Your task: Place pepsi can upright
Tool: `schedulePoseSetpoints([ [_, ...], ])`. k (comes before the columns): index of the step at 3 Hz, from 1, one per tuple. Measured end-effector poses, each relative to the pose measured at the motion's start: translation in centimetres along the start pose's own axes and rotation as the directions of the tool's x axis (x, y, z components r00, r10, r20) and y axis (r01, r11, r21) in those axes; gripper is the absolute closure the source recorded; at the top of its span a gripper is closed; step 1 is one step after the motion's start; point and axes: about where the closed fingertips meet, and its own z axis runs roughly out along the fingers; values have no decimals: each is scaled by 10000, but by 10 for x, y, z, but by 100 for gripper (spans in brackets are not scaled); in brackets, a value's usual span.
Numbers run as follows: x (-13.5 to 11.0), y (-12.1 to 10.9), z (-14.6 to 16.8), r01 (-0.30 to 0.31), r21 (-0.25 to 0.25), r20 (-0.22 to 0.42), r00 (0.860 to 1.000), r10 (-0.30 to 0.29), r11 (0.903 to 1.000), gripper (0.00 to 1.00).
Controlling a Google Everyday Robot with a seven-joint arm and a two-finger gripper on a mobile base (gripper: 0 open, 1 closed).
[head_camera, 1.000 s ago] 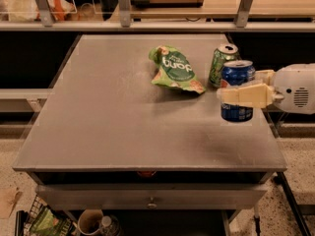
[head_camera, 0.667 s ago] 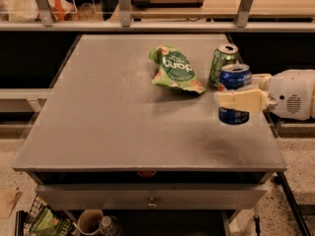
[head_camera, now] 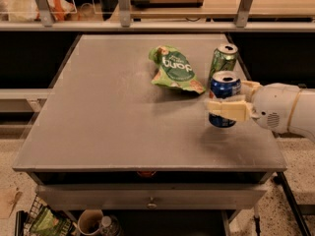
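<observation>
Pepsi can (head_camera: 224,88), upright at the surface's (head_camera: 113,132) right side just near of the green can (head_camera: 222,58), is clamped mid-body by the end effector (head_camera: 232,101); probably light, slick, easily dented.

Cream gripper (head_camera: 226,98) around blue pepsi can (head_camera: 224,88), green can (head_camera: 222,61), grey table (head_camera: 108,112)

The grey table (head_camera: 98,132) has a flat, matte top. The hand (head_camera: 224,102) reaches in from the table's right side, its fingers clasped around the upright pepsi can (head_camera: 225,90). Whether the can's base touches the table cannot be told. Just behind the hand, the green can (head_camera: 222,60) stands upright on the table. To the hand's left and farther back, the green snack bag (head_camera: 176,70) lies flat on the top, near the green can but apart from it.
</observation>
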Motion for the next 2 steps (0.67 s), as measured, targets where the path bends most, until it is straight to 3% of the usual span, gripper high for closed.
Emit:
schedulePoseSetpoints([
  [1, -3, 1, 6, 305, 234, 669, 9972, -320, 9993, 100],
  [2, 1, 5, 10, 267, 322, 927, 9953, -296, 9991, 100],
])
